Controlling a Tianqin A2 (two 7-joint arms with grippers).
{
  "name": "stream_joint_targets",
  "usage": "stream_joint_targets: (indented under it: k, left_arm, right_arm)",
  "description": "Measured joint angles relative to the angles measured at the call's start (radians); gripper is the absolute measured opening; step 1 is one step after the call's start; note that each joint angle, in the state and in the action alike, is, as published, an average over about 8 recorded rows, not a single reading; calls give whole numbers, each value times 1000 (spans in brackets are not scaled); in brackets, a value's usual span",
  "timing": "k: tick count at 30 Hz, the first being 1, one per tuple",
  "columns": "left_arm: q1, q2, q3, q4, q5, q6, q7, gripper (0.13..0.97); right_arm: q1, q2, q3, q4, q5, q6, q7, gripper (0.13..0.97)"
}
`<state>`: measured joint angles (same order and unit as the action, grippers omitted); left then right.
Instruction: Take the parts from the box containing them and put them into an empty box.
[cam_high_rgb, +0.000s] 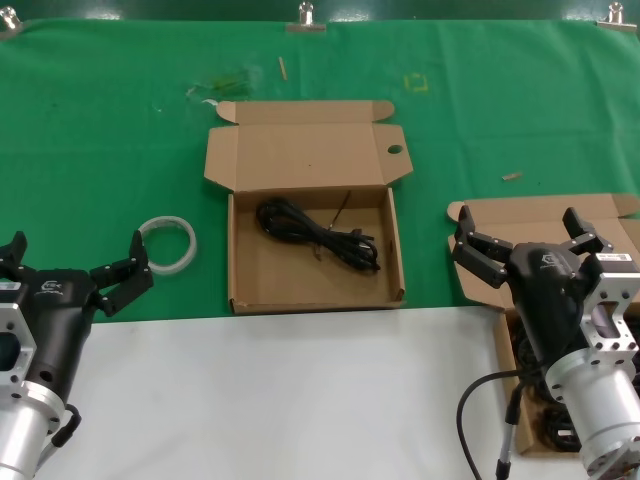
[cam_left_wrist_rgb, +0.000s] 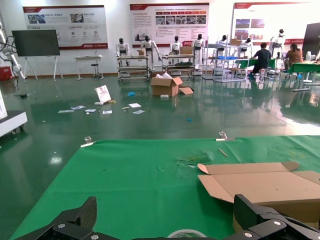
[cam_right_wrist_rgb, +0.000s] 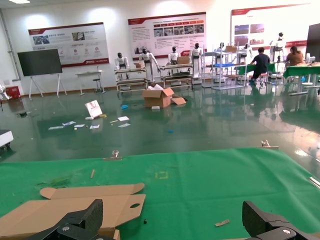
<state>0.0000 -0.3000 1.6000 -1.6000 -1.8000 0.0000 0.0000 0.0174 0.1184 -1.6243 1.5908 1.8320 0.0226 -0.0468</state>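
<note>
The box with the holed tab (cam_high_rgb: 300, 150) lies open at the table's middle, and one looped bunch of black cable (cam_high_rgb: 320, 232) lies in it. It also shows in the left wrist view (cam_left_wrist_rgb: 265, 185) and the right wrist view (cam_right_wrist_rgb: 75, 205). The other box (cam_high_rgb: 535, 212) lies at the right, mostly hidden under my right arm; dark cables (cam_high_rgb: 527, 355) show in it. My right gripper (cam_high_rgb: 528, 238) (cam_right_wrist_rgb: 172, 212) hovers open and empty over that box. My left gripper (cam_high_rgb: 70, 262) (cam_left_wrist_rgb: 167, 212) is open and empty at the left, beside the white ring (cam_high_rgb: 168, 243).
The white ring also shows in the left wrist view (cam_left_wrist_rgb: 186, 233). Small wood scraps (cam_high_rgb: 511, 176) (cam_right_wrist_rgb: 221, 222) lie on the green mat (cam_high_rgb: 100, 130). A white surface (cam_high_rgb: 280, 400) covers the table's front. Metal clips (cam_high_rgb: 306, 15) hold the mat's far edge.
</note>
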Motion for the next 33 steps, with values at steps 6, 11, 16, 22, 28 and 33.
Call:
stream_joint_targets:
  k: [6, 11, 16, 22, 28, 33]
  left_arm:
    - [0, 0, 0, 0, 0, 0, 0, 965]
    - [0, 0, 0, 0, 0, 0, 0, 965]
    - [0, 0, 0, 0, 0, 0, 0, 965]
    - [0, 0, 0, 0, 0, 0, 0, 965]
    - [0, 0, 0, 0, 0, 0, 0, 965]
    - [0, 0, 0, 0, 0, 0, 0, 965]
  right_arm:
    - [0, 0, 0, 0, 0, 0, 0, 966]
    - [0, 0, 0, 0, 0, 0, 0, 966]
    - [0, 0, 0, 0, 0, 0, 0, 966]
    - [0, 0, 0, 0, 0, 0, 0, 966]
    - [0, 0, 0, 0, 0, 0, 0, 966]
    - [0, 0, 0, 0, 0, 0, 0, 966]
